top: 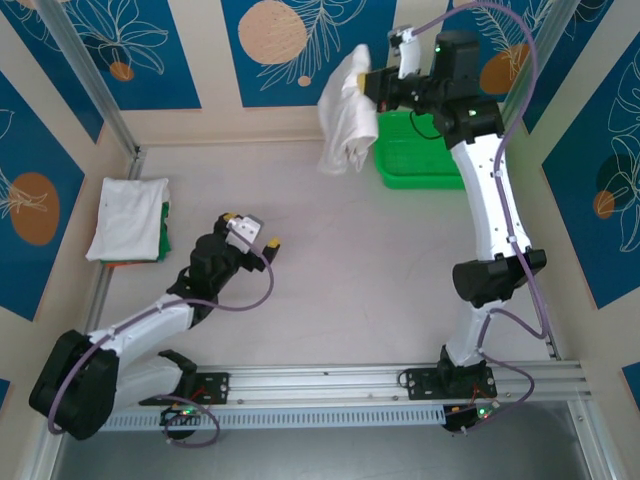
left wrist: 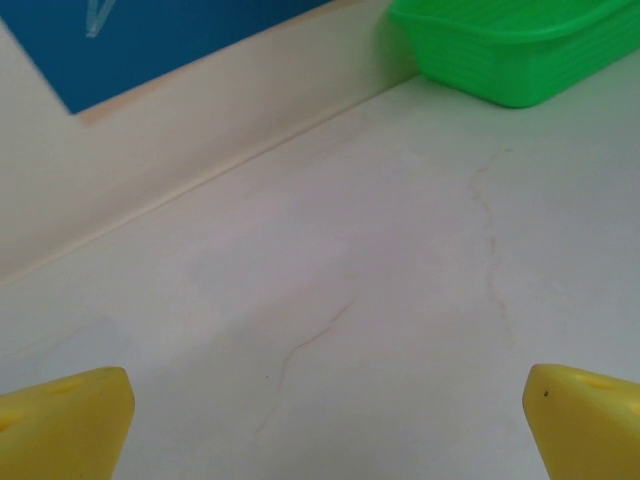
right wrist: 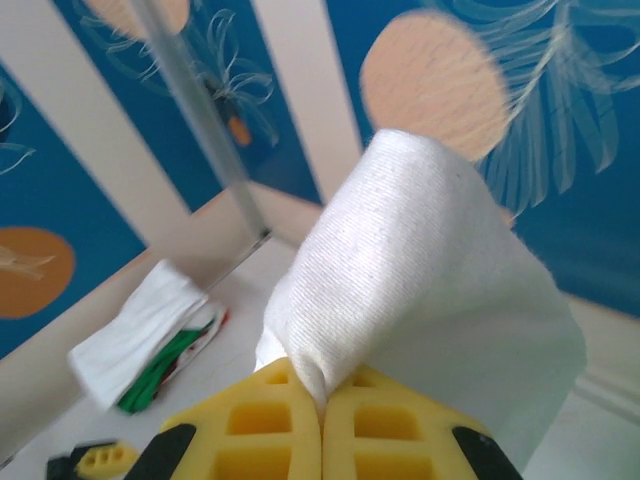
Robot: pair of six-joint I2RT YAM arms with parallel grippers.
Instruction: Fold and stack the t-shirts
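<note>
Right gripper point(right wrist: 322, 402) pinches a crumpled white cotton t-shirt point(top: 345, 115) beside the green plastic mesh basket point(top: 420, 168). Left gripper point(top: 250, 231) gapes, well apart from it.

Folded t-shirt point(top: 128, 217) far left; hanging t-shirt point(top: 347, 115) left of basket point(top: 410, 160).

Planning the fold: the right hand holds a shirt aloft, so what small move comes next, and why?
Probably lower the t-shirt, pinched in the right hand, onto the bare table in front of the green basket: it hangs bunched, and the open left hand is nearby.
</note>
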